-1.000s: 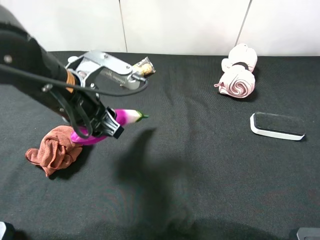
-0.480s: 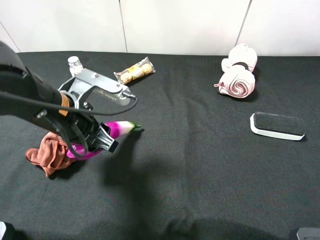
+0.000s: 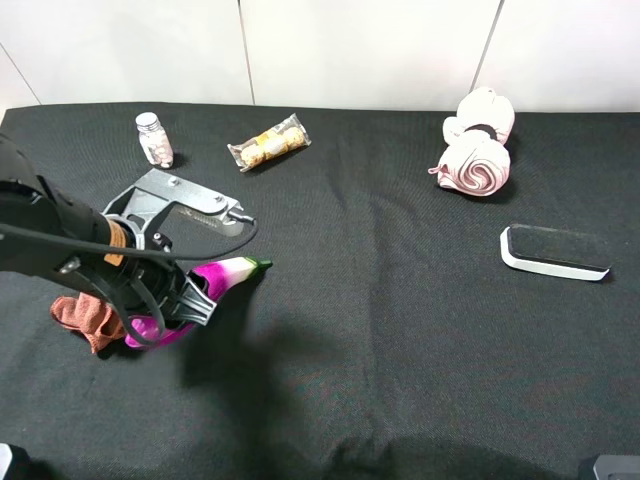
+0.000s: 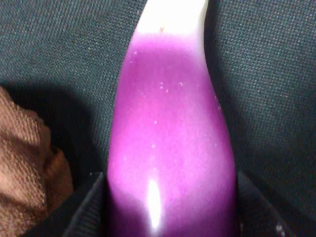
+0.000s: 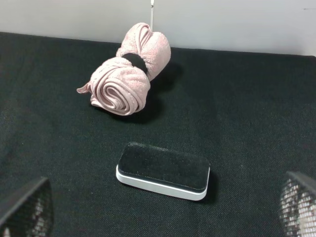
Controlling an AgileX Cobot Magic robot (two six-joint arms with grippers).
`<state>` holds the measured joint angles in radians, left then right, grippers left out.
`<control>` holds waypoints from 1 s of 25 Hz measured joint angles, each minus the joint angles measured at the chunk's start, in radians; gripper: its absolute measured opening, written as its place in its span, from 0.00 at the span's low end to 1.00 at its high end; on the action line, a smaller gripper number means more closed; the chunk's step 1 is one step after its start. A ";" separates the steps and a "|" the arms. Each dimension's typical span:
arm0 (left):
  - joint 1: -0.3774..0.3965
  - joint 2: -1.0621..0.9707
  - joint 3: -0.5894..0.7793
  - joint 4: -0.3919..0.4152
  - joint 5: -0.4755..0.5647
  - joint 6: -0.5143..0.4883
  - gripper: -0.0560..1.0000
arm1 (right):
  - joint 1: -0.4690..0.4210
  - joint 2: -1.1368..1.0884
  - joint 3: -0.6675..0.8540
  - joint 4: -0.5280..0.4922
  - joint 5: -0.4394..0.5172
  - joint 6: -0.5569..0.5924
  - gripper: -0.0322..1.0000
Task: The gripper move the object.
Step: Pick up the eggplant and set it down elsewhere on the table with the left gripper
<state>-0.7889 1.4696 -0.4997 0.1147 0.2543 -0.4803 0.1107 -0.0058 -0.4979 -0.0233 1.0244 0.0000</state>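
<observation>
L arm low over the counter, left fingers clamped on either side of the purple eggplant. Firm grip on the fat end, white neck and green tip pointing twd the middle. Eggplant looks just off the surface, shadow beneath it. Brown cloth crumpled right beside it, on the outer side. Far back: small bottle, snack pack near it. R side: right fingers spread wide, holding nothing. Ahead of them a black pad w/ white rim, pink towel roll beyond it.
</observation>
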 joint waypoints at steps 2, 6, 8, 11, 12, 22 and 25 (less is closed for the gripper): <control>0.000 0.000 0.015 0.000 -0.020 -0.001 0.62 | 0.000 0.000 0.000 0.000 0.000 0.000 0.70; 0.000 0.040 0.031 0.000 -0.065 -0.001 0.62 | 0.000 0.000 0.000 0.000 0.000 0.000 0.70; 0.000 0.073 0.031 0.000 -0.096 -0.001 0.62 | 0.000 0.000 0.000 0.000 0.000 0.000 0.70; 0.000 0.115 0.033 -0.001 -0.141 -0.002 0.62 | 0.000 0.000 0.000 0.000 0.000 0.000 0.70; 0.000 0.121 0.035 -0.002 -0.148 -0.002 0.62 | 0.000 0.000 0.000 0.000 0.000 0.000 0.70; 0.000 0.127 0.035 -0.004 -0.163 -0.027 0.62 | 0.000 0.000 0.000 0.000 0.000 0.000 0.70; 0.000 0.127 0.035 -0.005 -0.164 -0.031 0.62 | 0.000 0.000 0.000 0.000 0.000 0.000 0.70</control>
<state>-0.7889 1.5967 -0.4648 0.1098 0.0907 -0.5112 0.1107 -0.0058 -0.4979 -0.0233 1.0244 0.0000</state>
